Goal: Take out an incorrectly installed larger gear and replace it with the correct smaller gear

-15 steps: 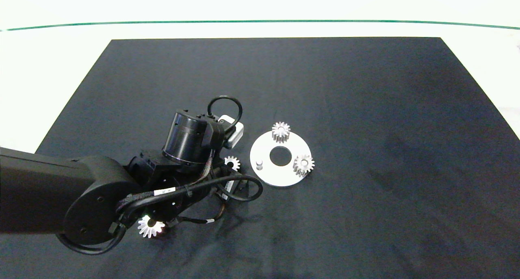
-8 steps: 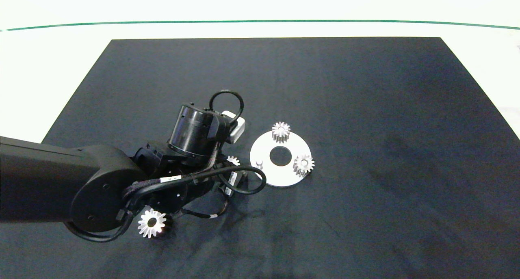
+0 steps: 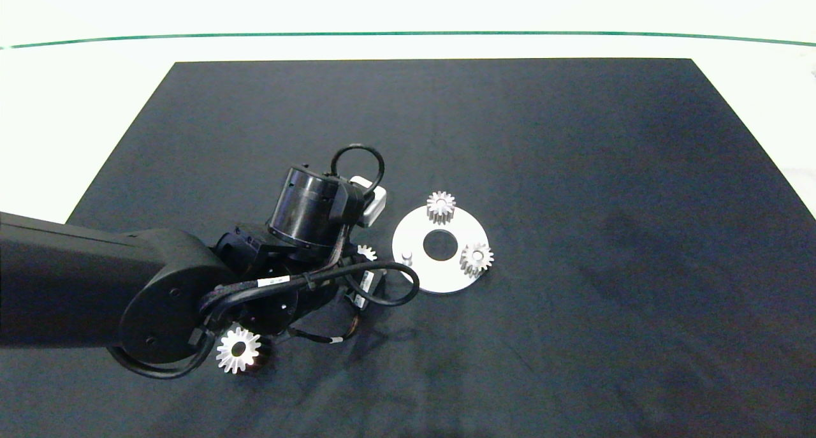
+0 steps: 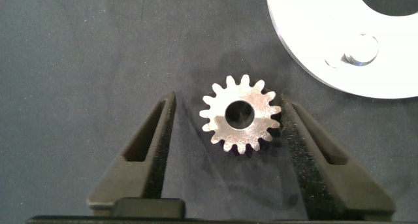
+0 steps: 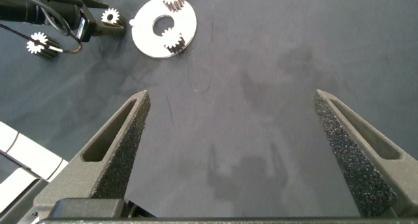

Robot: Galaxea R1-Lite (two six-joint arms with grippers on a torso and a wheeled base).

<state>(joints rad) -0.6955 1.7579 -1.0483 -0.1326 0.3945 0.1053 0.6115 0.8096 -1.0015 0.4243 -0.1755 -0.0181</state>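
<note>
Smaller gear [image 4: 241, 114] is lying flat on the black mat [image 3: 574, 170], just beside the white disc [image 3: 415, 273], and the left gripper [image 4: 228, 129] is straddling it with fingers spread wide, one finger on each side and neither quite touching the teeth, as far as the left wrist view is showing. That placement is reading as the line-up for a grasp: the jaws are bracketing the gear so that closing would pinch it across its teeth. The disc is carrying two small gears [image 3: 440, 206] on its pegs, while a bare peg [image 3: 407, 257] on the side nearest the gripper is standing free, probably waiting for this gear. The larger gear [image 3: 238, 349] is resting on the mat near the arm's elbow, well apart from the disc, so the removal half is looking done. The right gripper [image 5: 238, 152] is hanging high above bare mat, fingers wide apart and holding nothing, well clear of the work
</note>
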